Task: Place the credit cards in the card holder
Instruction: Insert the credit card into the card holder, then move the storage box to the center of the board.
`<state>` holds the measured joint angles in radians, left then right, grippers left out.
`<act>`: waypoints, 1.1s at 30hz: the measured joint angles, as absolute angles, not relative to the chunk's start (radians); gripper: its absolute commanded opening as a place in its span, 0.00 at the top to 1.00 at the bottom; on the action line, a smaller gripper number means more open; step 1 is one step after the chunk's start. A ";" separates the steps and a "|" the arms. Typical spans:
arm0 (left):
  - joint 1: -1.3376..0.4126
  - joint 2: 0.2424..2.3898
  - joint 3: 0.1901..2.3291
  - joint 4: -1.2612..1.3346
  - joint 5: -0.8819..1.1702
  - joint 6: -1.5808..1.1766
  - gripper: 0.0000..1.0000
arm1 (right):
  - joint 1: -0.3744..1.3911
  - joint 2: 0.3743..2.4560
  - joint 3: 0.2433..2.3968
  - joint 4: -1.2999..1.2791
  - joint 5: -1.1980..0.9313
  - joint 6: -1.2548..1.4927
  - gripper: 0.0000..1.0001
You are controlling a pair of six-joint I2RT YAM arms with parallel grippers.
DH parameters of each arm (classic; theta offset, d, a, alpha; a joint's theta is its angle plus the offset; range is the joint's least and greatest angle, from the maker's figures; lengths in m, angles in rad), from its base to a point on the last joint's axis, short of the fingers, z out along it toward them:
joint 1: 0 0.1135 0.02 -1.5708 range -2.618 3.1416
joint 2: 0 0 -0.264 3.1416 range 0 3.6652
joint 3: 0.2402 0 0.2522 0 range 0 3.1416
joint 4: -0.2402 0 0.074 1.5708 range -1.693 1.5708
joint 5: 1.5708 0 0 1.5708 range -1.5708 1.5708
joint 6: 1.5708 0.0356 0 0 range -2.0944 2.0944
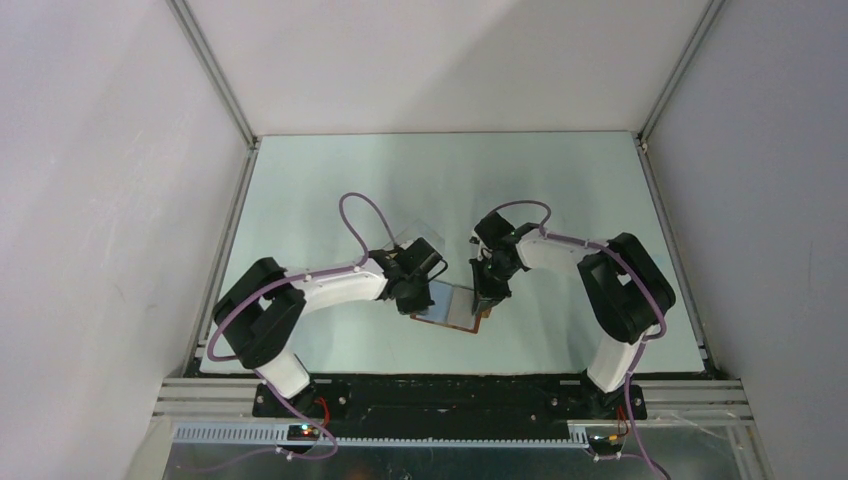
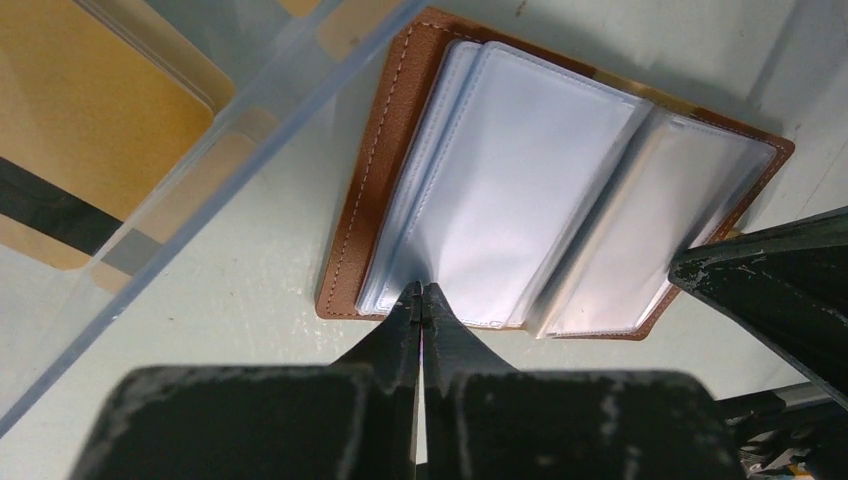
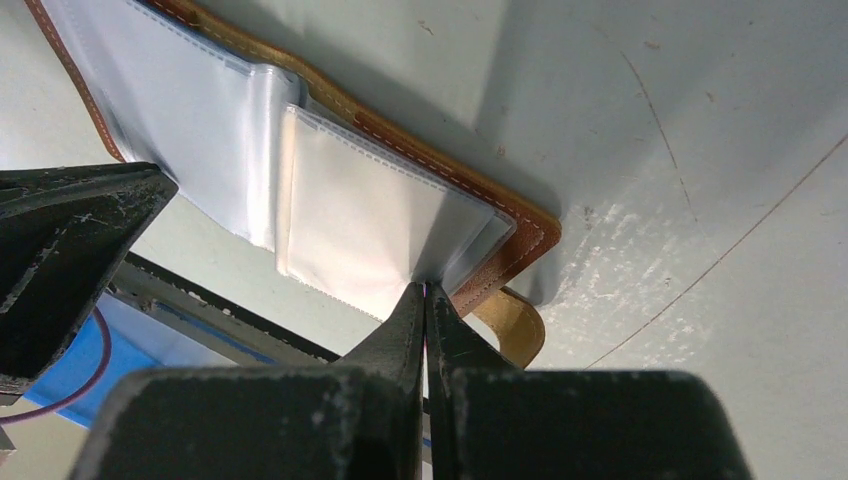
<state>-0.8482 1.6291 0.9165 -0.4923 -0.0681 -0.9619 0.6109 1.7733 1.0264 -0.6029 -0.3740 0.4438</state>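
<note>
The brown leather card holder point(image 1: 452, 306) lies open on the table, its clear pocket leaves up. In the left wrist view the holder point(image 2: 375, 170) has my left gripper point(image 2: 420, 291) shut on the near edge of one leaf. In the right wrist view my right gripper point(image 3: 425, 289) is shut on a leaf at the holder's point(image 3: 520, 235) corner, beside the snap tab point(image 3: 515, 325). The orange-gold credit cards point(image 2: 90, 100), one with a dark stripe, lie inside the clear box point(image 2: 300, 75).
The clear plastic box point(image 1: 418, 245) stands just behind the left gripper point(image 1: 420, 293). The right gripper point(image 1: 489, 298) is close opposite it. The right finger point(image 2: 780, 285) shows in the left wrist view. The table's front edge lies just below the holder.
</note>
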 measured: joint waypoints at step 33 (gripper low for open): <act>-0.541 1.123 0.758 -0.529 -0.053 -0.912 0.56 | 0.605 1.644 1.077 -0.591 -0.511 0.430 1.00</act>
